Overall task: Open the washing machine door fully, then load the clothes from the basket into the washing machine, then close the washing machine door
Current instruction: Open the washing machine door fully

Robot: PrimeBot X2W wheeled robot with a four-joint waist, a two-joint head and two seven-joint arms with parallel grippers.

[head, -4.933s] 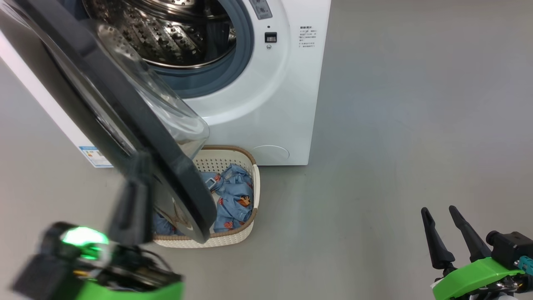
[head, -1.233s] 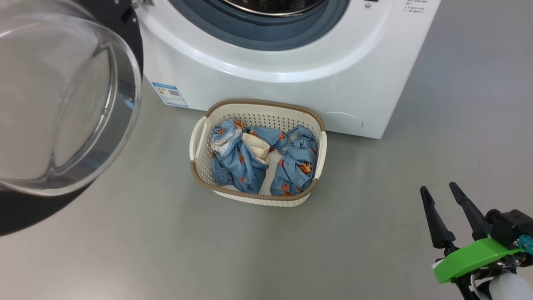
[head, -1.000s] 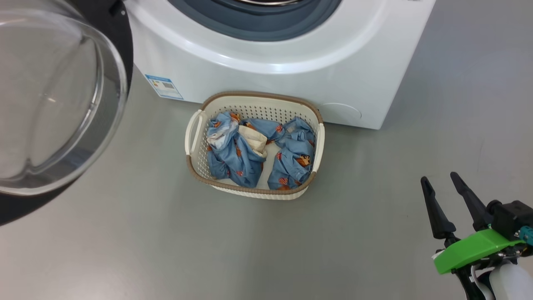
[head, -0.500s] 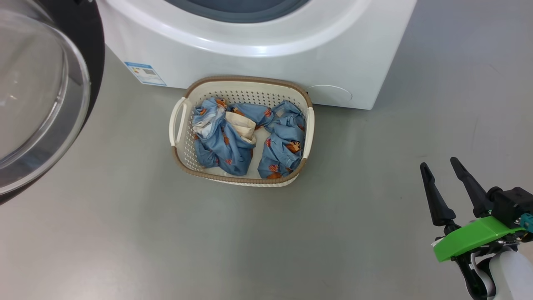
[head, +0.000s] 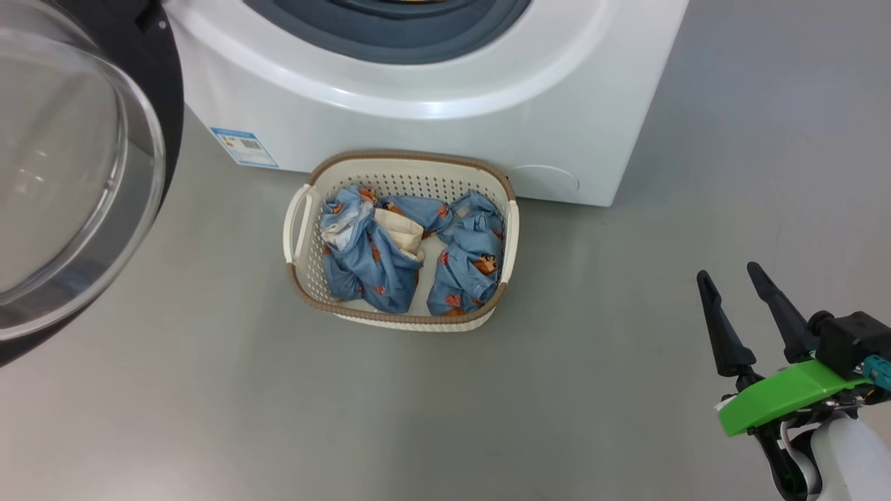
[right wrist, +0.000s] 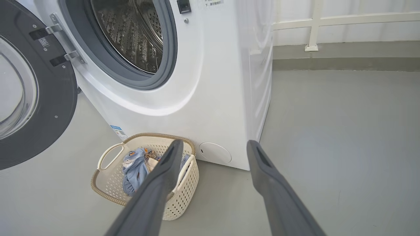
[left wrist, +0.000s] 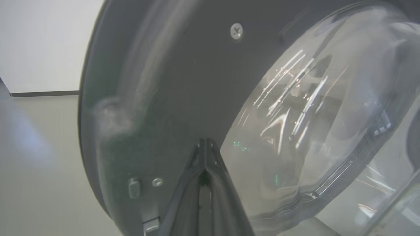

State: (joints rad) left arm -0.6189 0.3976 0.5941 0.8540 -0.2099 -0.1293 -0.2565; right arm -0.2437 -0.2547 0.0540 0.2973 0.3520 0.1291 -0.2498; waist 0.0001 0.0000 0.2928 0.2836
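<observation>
Nearest us, at 4 o'clock in the head view, our right fingers (head: 722,330) stand spread wide above the grey floor (head: 592,403), holding nothing. In the left wrist view our left fingers (left wrist: 188,196) are pressed together tip to tip with nothing between them. They point at the black ring of the washing machine door (left wrist: 183,82); we cannot tell whether they touch it.

Near the centre, the basket (head: 390,318) sits on the floor with the clothes (head: 369,261) bunched inside, a cream piece among the blue. Its far rim lies just beside the washing machine (head: 431,132) at 12 o'clock. The door hangs swung open at 9 o'clock.

A blue label (head: 243,146), at 11 o'clock from the basket, has print too small for us to read. The printed lines (right wrist: 210,2) beside the steel drum (right wrist: 131,36) are also unreadable.
</observation>
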